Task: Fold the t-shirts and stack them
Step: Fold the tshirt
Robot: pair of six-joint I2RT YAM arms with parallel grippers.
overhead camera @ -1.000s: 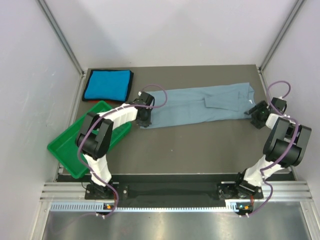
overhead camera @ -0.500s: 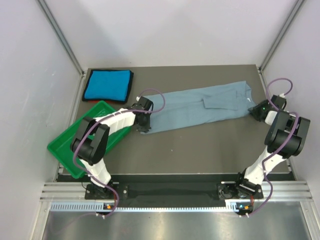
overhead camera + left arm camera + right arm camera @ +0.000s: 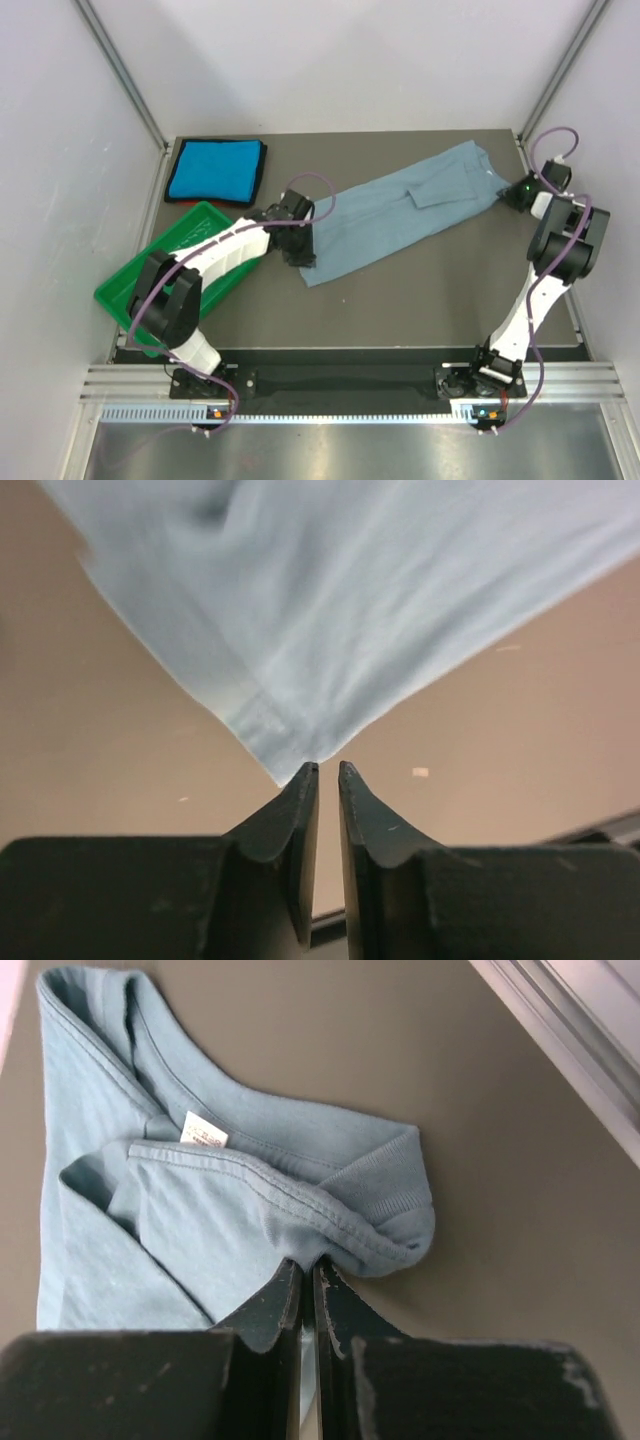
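A: What colour is the long soft cloth t-shirt (image 3: 400,212)?
B: Plain dusty grey-blue, its small label (image 3: 203,1131) white. The folded square cloth t-shirt (image 3: 213,170) is bright turquoise, dark-edged; the plastic tray (image 3: 128,285) green.

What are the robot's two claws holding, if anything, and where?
Only the right one holds the grey-blue t-shirt. The left gripper is empty above a corner of its hem, and the right gripper pinches a folded edge near the collar.
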